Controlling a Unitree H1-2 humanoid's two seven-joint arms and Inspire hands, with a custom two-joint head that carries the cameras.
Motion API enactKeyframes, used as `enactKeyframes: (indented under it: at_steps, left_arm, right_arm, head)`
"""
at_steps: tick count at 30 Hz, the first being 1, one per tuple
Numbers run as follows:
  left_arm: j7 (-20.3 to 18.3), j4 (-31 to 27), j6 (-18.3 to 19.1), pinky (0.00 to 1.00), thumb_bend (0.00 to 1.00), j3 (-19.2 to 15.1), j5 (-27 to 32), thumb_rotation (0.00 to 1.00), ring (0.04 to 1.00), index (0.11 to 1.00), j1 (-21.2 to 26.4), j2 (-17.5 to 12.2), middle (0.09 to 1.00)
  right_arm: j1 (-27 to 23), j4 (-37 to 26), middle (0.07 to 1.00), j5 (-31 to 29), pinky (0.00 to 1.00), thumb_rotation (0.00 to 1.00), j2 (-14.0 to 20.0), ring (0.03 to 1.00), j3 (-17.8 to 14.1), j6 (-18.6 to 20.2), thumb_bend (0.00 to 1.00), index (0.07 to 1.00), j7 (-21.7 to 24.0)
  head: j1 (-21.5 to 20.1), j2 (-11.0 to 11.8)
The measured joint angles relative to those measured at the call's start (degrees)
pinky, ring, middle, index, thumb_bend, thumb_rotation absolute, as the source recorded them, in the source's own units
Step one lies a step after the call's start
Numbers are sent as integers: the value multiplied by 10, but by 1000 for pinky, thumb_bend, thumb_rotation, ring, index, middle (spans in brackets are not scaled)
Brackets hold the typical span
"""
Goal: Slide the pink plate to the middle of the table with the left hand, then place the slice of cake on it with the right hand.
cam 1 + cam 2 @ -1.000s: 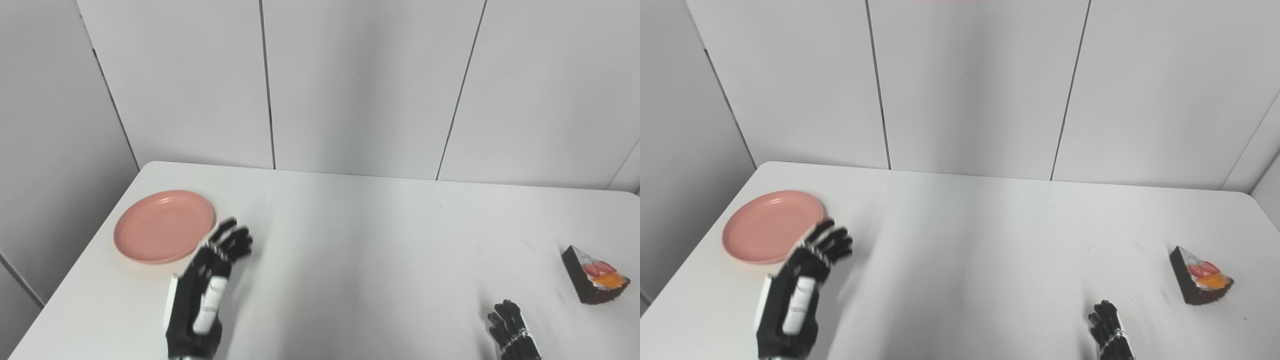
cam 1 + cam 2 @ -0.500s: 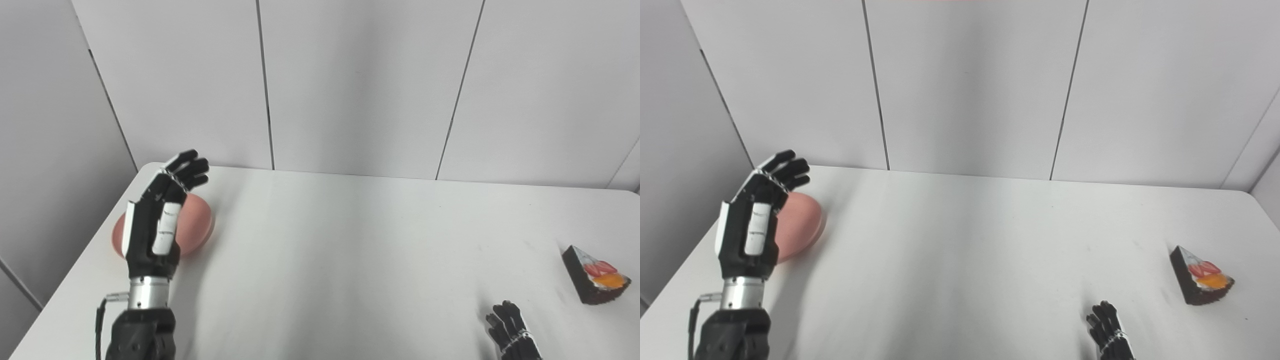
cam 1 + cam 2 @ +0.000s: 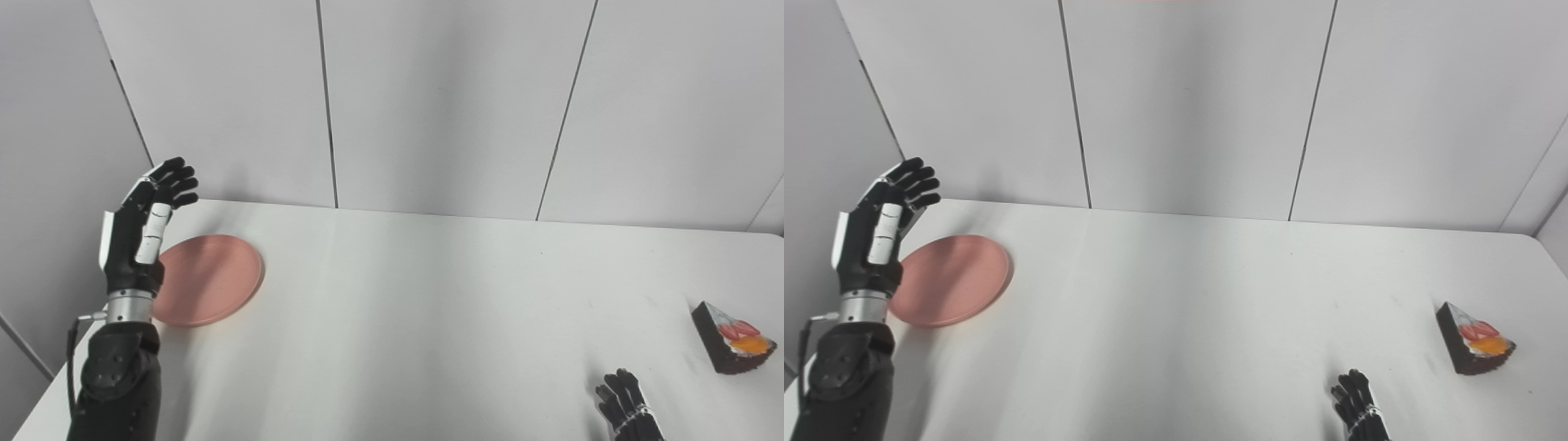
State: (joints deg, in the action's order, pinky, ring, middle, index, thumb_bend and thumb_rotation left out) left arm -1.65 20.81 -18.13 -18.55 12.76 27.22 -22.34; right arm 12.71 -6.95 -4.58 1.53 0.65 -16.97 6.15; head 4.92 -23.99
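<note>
The pink plate [image 3: 211, 278] lies flat near the table's far left corner. My left hand [image 3: 139, 229] is raised upright above the plate's left edge, open, fingers spread and holding nothing. It covers part of the plate's left rim. The slice of cake [image 3: 732, 338], dark with red and orange fruit on top, sits near the right edge of the table. My right hand [image 3: 626, 409] rests low at the bottom edge, left of the cake and apart from it, fingers extended; only its fingers show.
The white table [image 3: 429, 306] spans the view, with its left edge beside the plate and its far edge against grey wall panels [image 3: 429, 104]. A wide bare stretch of tabletop lies between plate and cake.
My left hand rose from the table near the plate's right side, crossed over the plate and now stands higher at its left edge. The plate, the cake and the right hand have stayed put.
</note>
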Motion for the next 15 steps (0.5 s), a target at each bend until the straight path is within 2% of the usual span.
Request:
enactKeyframes:
  at_steps: [6,12,15]
  left_arm:
    - [-19,144,-25,659,936,-2,2,736,736,703,48,-31,734]
    - [-19,250,-36,668,868,-6,1,701,776,738,87,-58,757]
    - [-32,309,-33,671,837,-18,25,683,770,730,108,-70,746]
  right_arm:
    - [0,-2,935,1,955,1000,2,918,3,0,820,945,-1]
    - [1,-3,940,1,959,1000,3,921,4,0,822,951,-2]
    - [1,-3,937,1,956,1000,4,918,4,0,827,949,-2]
  head:
    - [-2,-2]
    - [-2,-2]
    - [-2,-2]
